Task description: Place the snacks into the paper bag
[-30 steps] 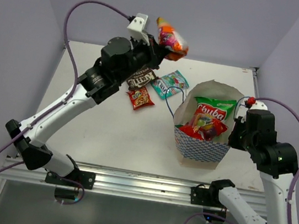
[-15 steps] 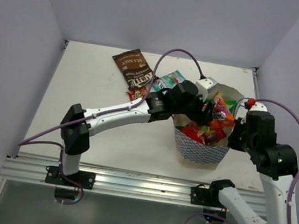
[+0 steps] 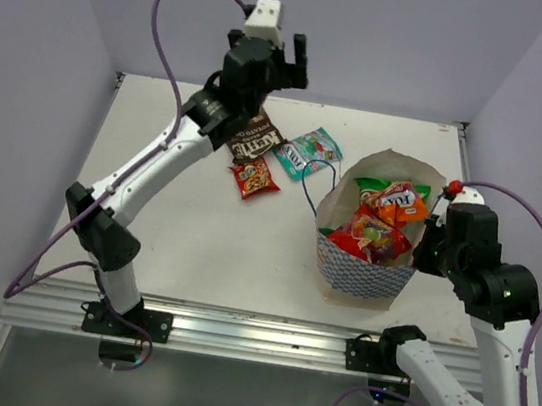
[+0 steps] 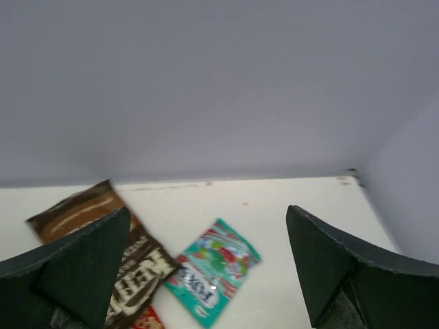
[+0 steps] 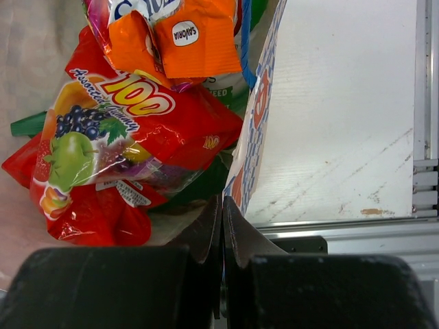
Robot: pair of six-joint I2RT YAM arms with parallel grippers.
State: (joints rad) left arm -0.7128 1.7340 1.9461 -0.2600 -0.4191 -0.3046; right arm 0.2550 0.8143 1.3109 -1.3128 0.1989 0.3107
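We find the left gripper [image 3: 286, 59] spread wide and empty above the far table [image 3: 195, 243], where a brown crisp bag [image 3: 256, 142], teal packet [image 3: 308, 153] and small red packet [image 3: 254, 178] lie. The right gripper [image 5: 221, 209] pinches the rim of the paper bag [image 3: 362, 274], which holds an orange packet [image 3: 402, 203], a large red packet [image 3: 372, 236] and a green bag [image 3: 364, 186].

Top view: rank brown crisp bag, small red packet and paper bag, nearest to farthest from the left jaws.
1. brown crisp bag, just below them in this view.
2. small red packet, lower still.
3. paper bag, far right.
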